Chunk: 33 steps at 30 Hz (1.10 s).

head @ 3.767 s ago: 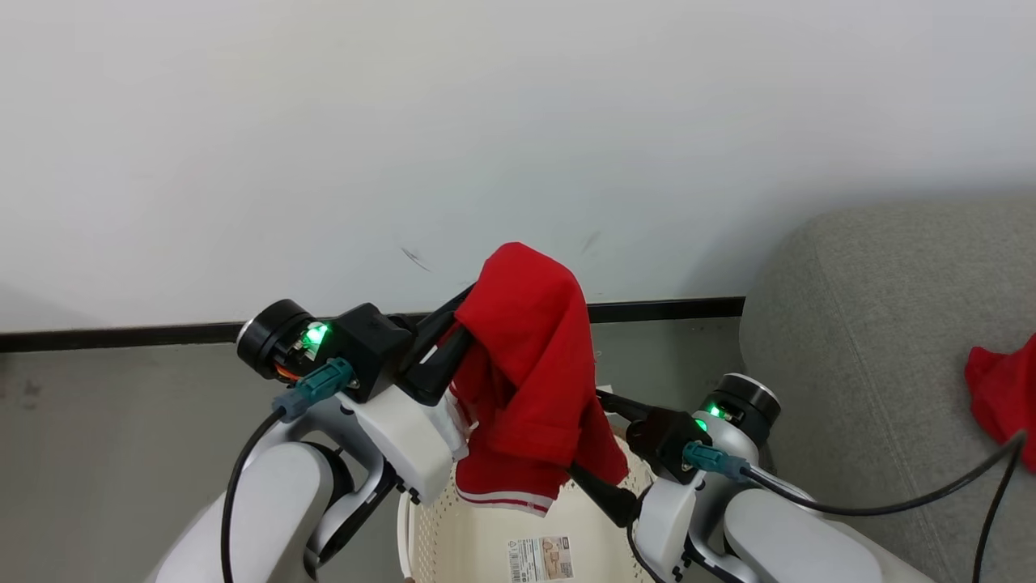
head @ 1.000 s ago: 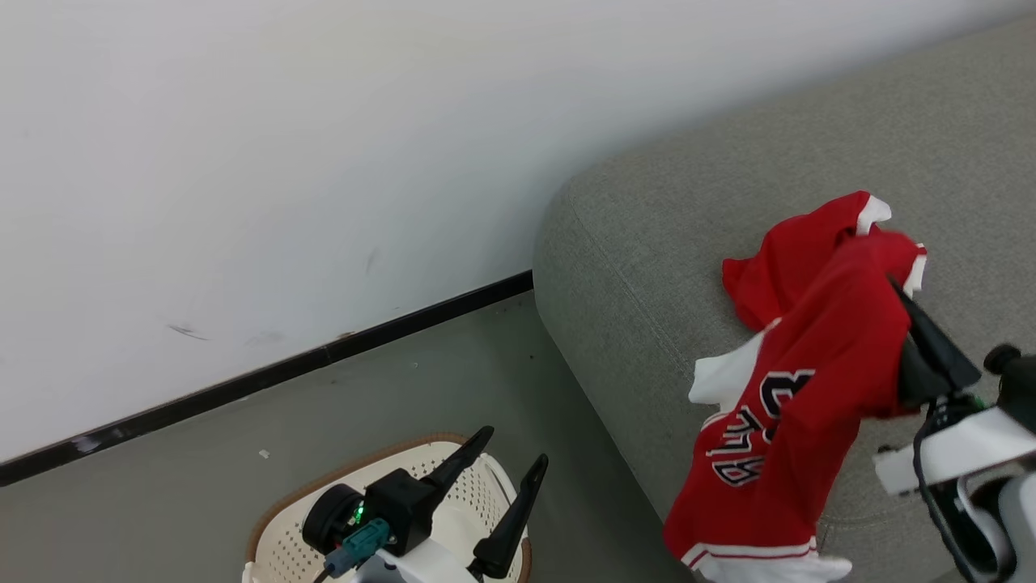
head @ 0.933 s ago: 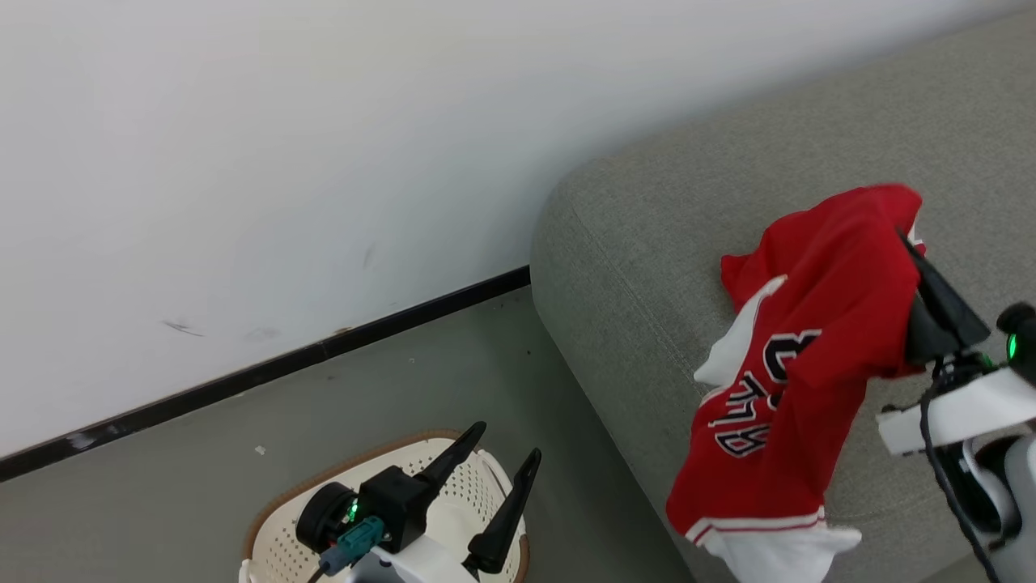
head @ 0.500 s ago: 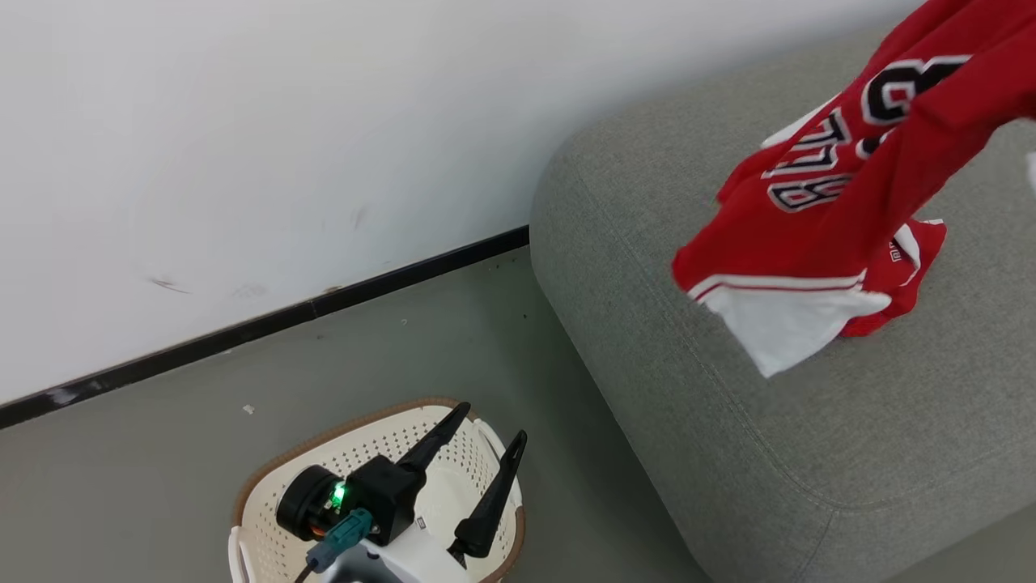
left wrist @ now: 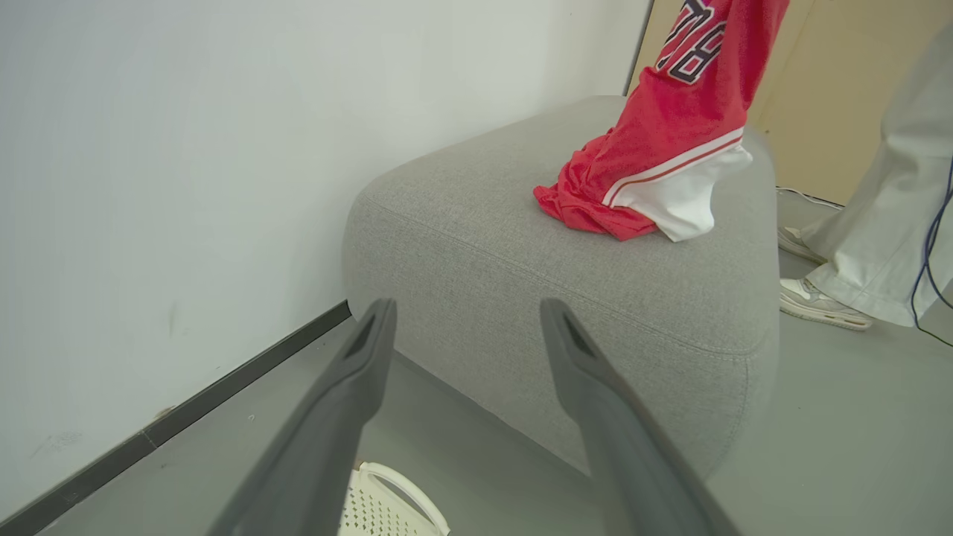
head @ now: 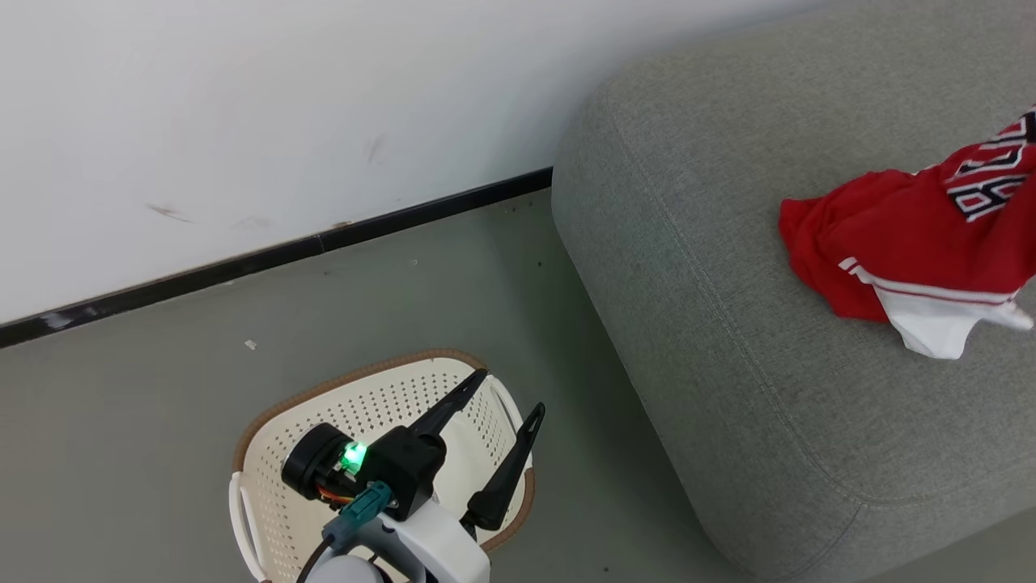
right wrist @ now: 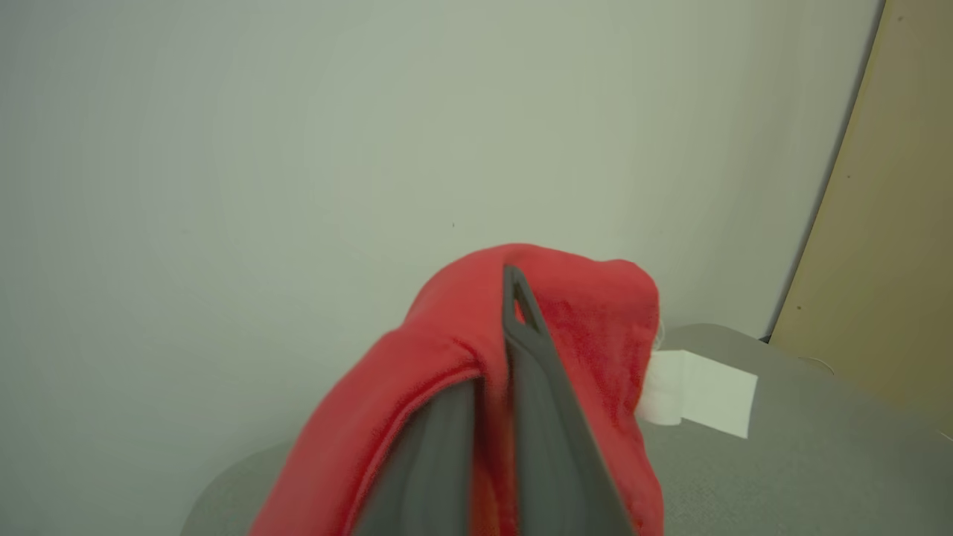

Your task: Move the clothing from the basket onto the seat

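Left claw (head: 510,393): long tapering dark fingers (head: 503,479); black wrist housing (head: 406,463), green light (head: 352,456); teal connector (head: 364,504); white forearm (head: 441,552)

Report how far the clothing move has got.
Done: the basket looks empty where it shows. In hand: the right end effector is shut on a red garment whose lower end rests on the seat. Left: release it; the left end effector hangs open over the basket.

Grey floor (head: 121,364) bears basket (head: 364,405), seat (head: 728,283); red clothing (head: 890,235) rests on seat
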Tool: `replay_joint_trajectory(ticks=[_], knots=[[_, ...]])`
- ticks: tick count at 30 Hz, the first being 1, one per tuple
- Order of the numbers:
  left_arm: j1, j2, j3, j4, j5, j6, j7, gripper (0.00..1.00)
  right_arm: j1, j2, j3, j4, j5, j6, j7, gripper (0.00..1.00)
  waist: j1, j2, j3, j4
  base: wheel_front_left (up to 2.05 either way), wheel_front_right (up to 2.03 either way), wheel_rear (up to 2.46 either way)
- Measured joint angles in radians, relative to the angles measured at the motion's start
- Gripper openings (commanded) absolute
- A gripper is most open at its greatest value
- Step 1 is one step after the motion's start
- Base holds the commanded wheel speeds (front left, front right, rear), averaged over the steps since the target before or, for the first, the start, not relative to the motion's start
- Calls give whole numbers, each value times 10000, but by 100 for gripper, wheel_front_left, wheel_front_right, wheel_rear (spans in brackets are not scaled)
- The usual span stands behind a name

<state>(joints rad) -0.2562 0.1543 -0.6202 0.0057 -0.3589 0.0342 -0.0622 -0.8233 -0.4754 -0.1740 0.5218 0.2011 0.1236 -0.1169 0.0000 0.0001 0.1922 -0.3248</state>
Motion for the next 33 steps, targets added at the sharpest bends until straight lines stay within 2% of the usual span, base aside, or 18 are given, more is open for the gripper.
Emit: replay_joint_trajectory(ticks=[6,12,20,25,30,31,33], knots=[[-263,40,-88,-274,127,71,322,100,598,456,48,1373,-184,0,-163,0,0,0,471,196,0,0,0],[-481,115,-90,-495,270,71,541,100,671,1045,583,2176,-604,0,-445,0,0,0,948,394,0,0,0],[-799,140,-86,-685,360,71,759,100,615,1221,692,3120,-1358,0,-694,0,0,0,1540,607,0,0,0],[-1027,142,-84,-761,447,71,836,100,434,1522,640,3475,-1413,0,-844,0,0,0,1861,703,0,0,0],[-1176,144,-79,-796,451,69,863,100,137,1530,566,3810,-1448,0,-890,0,0,0,2131,768,0,0,0],[-1228,144,-79,-796,456,67,874,100,138,1530,560,3883,-1503,0,-938,2,0,0,2179,775,0,0,0],[-1313,140,-69,-809,462,65,874,100,133,1532,556,3977,-1507,0,-945,29,0,0,2272,783,0,0,0]])
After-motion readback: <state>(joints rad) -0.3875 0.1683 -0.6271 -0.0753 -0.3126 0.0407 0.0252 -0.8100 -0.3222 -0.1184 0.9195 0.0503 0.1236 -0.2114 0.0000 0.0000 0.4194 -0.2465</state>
